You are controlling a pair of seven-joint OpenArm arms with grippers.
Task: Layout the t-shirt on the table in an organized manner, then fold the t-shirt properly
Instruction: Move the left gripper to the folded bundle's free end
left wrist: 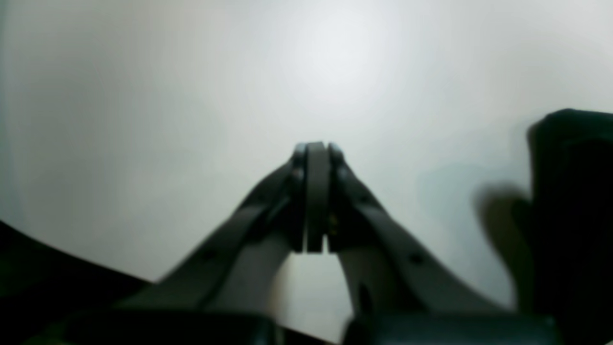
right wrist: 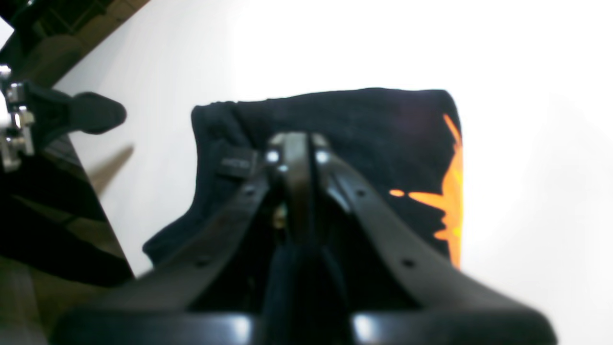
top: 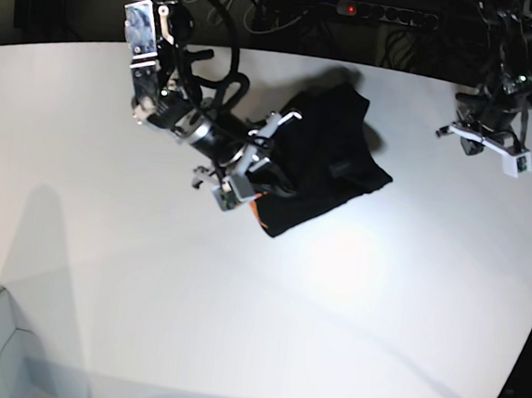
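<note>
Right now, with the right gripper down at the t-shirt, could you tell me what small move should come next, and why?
Probably lift the right gripper slightly and check for fabric. Its jaws are shut over the t-shirt, which lies bunched on the table, but whether cloth is pinched is unclear. The left gripper is shut, off to the side above bare tabletop.

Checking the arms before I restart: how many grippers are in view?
2. The right gripper is shut over the black t-shirt mid-table; the left gripper is shut above bare table at the far edge.
</note>
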